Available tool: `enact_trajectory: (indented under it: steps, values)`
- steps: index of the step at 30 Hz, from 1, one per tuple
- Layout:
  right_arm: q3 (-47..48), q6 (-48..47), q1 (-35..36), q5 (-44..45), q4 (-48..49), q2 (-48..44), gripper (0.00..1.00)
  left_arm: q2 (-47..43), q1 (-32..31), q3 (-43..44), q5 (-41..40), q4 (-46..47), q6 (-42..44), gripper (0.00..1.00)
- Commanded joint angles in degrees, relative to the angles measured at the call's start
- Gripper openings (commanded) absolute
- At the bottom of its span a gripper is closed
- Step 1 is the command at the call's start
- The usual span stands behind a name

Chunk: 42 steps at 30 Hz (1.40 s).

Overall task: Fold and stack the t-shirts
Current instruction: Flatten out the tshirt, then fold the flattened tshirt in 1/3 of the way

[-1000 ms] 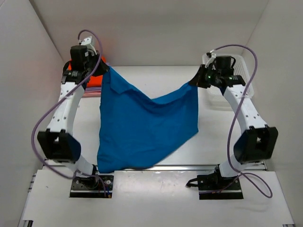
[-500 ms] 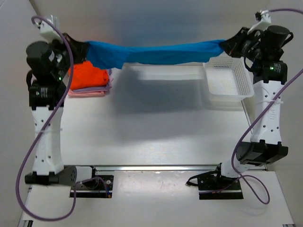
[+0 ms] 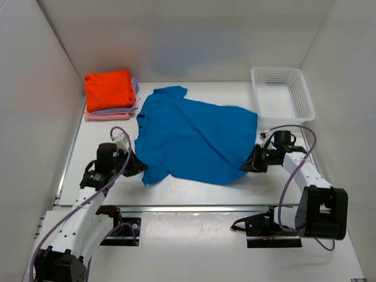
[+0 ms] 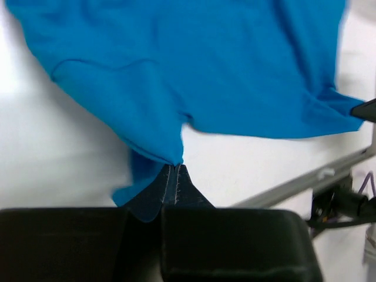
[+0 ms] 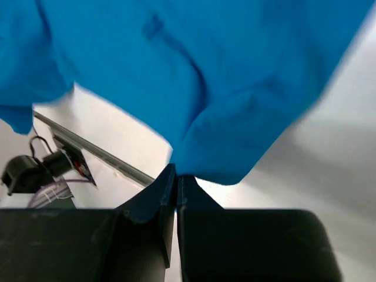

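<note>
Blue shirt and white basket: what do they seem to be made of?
The blue shirt looks like soft, thin cloth, probably a cotton-type knit: it is matte and lies in loose folds and wrinkles. The basket looks like rigid white plastic: its walls and floor are a regular open mesh under a solid rim.

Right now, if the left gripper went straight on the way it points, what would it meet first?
The blue t-shirt: the left gripper is shut on its edge, and the cloth spreads straight ahead. Beyond it, depth is unclear.
</note>
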Motion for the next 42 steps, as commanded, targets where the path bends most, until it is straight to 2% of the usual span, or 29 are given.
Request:
enact_trajectory:
  steps: [1,6,11,16,20,26,35,42]
  values:
    - [-3.9,1.4,1.0,3.2,2.2,-4.7,0.00,-5.0,-0.4,-5.2,3.9,-0.2,-2.7,0.00]
    - [-10.1,1.3,-1.4,3.8,0.6,-8.7,0.00,-11.2,-1.8,-10.4,4.5,-1.7,-4.5,0.00]
    - [-8.7,1.7,-4.0,6.0,-1.1,-9.0,0.00,-9.1,0.2,-9.8,4.1,2.7,-4.9,0.00]
    - [-6.6,0.1,-6.8,3.5,-2.3,-7.7,0.00,2.9,4.5,0.6,3.6,8.8,-2.1,0.00]
    - [-5.8,-0.4,-6.3,2.9,-2.6,-4.9,0.00,15.1,5.4,7.8,3.5,12.3,0.2,0.00]
    - [-4.4,-1.2,-8.2,1.2,-0.5,-1.1,0.00,27.6,5.9,14.3,4.2,19.7,-0.6,0.00]
    - [1.4,-5.0,-11.9,-1.6,-1.8,7.2,0.01,42.0,6.3,23.7,5.4,24.0,-0.3,0.00]
    - [5.1,-6.5,-11.4,-0.3,-2.4,12.6,0.00,51.7,6.7,32.6,5.7,22.9,0.5,0.00]
